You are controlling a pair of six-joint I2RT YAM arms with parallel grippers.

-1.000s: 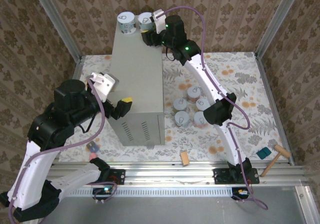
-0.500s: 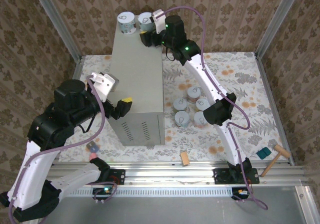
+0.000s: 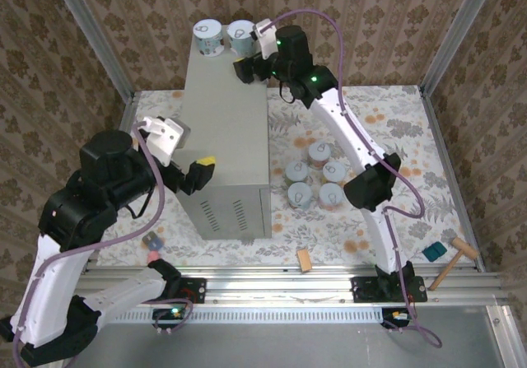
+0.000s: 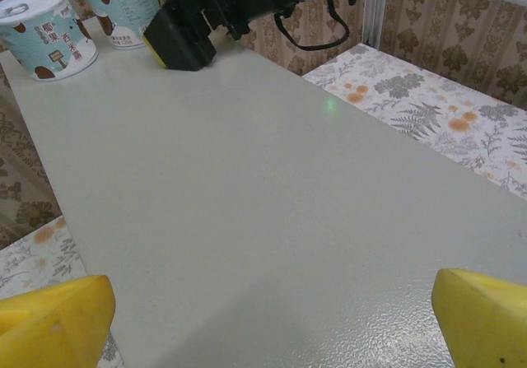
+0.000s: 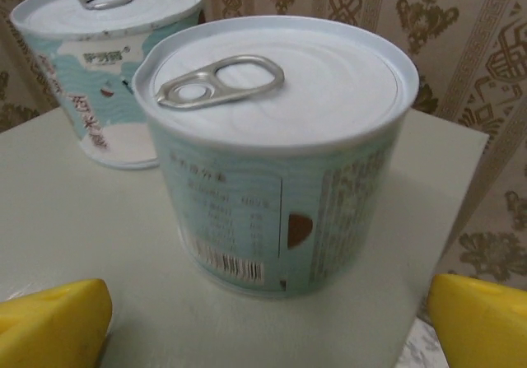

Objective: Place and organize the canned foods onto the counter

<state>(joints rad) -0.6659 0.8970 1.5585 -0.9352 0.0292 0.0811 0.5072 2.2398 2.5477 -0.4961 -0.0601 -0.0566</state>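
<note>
Left gripper [image 4: 272, 319] and right gripper [image 5: 263, 323] are gaping wide, fingertips cropped; the label [image 5: 239, 220] on the can [image 5: 280, 96], blurred overhead, is reading clearly close-up.

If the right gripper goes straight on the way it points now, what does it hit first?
The pale blue can standing upright on the counter, dead ahead of the open right gripper. A second can sits farther back to the left, off that line. Depth to contact is unclear.
</note>
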